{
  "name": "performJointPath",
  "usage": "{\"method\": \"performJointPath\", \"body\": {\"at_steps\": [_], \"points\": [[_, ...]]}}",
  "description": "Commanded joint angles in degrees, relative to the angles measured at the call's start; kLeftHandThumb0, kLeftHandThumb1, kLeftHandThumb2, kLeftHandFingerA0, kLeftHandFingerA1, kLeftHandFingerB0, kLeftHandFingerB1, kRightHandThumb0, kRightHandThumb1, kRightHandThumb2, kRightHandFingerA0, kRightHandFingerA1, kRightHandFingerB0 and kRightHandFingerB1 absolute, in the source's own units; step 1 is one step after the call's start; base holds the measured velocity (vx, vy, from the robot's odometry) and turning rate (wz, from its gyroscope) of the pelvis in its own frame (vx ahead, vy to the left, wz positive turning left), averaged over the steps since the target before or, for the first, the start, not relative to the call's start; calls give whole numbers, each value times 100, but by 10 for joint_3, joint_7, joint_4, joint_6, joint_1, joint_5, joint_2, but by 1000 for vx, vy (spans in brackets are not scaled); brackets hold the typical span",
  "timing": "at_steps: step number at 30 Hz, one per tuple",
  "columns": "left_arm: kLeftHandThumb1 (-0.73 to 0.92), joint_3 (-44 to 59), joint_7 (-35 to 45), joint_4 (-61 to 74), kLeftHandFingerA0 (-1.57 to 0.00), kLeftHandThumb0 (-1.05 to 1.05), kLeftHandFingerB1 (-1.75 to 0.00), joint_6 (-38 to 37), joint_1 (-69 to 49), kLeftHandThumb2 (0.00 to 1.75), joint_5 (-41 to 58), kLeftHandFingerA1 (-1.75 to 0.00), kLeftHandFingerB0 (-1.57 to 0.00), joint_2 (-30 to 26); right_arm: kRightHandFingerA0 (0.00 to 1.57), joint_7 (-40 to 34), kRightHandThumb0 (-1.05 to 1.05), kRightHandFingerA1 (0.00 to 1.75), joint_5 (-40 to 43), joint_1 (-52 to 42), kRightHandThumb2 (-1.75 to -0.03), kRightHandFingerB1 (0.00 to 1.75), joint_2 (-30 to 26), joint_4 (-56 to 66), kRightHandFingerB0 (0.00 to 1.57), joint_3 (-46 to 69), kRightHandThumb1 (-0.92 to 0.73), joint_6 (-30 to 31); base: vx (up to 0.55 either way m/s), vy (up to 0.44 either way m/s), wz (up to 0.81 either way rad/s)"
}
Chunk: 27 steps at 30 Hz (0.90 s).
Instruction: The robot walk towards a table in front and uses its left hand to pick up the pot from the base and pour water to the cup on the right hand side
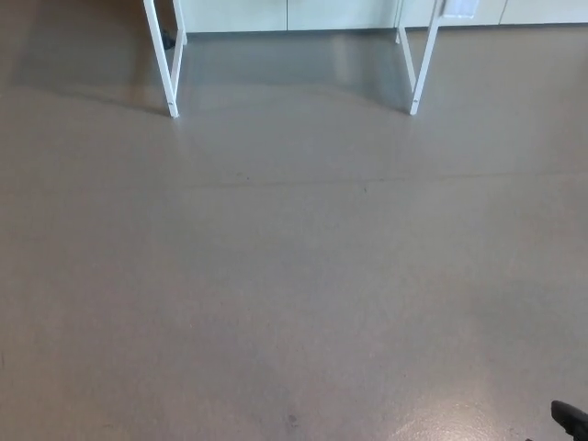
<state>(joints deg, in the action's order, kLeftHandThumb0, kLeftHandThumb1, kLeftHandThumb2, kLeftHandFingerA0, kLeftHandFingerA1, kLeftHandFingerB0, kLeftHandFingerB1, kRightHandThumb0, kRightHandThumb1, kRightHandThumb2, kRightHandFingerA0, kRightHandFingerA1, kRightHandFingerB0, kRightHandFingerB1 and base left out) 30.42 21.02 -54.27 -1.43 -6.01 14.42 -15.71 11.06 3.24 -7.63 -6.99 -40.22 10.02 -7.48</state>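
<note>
The grey floor (pixel 294 276) fills nearly the whole head view, smooth and a little glossy, with a pale sheen towards its far edge. At that far edge stand two white table legs, the left leg (pixel 165 64) and the right leg (pixel 421 64), each a slanted frame running up out of the picture; behind them is a white skirting or cabinet front (pixel 285 14). The tabletop itself lies above the frame, so the pot, its base and the cup are not in view and their places cannot be told.

A small dark shape (pixel 570 418) pokes in at the floor's near right corner. It is part of the robot, the fingertips of the right robot hand. The left robot hand is not in view and too little of the right one shows, so whether they are released or clenched cannot be told.

The task is likely at its walking stage. The main risk is the approach: drifting off-line could bring the robot against a leg and jolt the water. Stopping too far away would leave the left robot hand short of the pot.
</note>
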Motion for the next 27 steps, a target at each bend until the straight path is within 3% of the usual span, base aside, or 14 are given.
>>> {"method": "performJointPath", "body": {"at_steps": [1, 12, 27], "points": [[63, 9, 44, -2, -30, -18, -32, -14, 19, 62, 35, -33, -23, -14, 20, 9, -58, 49, 20, 9, -80, 38, -5, 4, 5, 10, -54, -21, 0, 0, 0], [72, 3, 66, 30, -26, -19, -30, 1, 7, 63, 47, -32, -21, -19, 22, 6, -59, 48, 17, -5, -79, 37, -8, 11, 5, 7, -56, -27, 0, 0, 0], [69, -1, 55, 45, -30, -20, -32, 7, 6, 64, 56, -33, -24, -14, 20, 5, -55, 47, 22, -6, -78, 37, -11, 23, 5, 9, -56, -27, 11, 2, 1]]}}
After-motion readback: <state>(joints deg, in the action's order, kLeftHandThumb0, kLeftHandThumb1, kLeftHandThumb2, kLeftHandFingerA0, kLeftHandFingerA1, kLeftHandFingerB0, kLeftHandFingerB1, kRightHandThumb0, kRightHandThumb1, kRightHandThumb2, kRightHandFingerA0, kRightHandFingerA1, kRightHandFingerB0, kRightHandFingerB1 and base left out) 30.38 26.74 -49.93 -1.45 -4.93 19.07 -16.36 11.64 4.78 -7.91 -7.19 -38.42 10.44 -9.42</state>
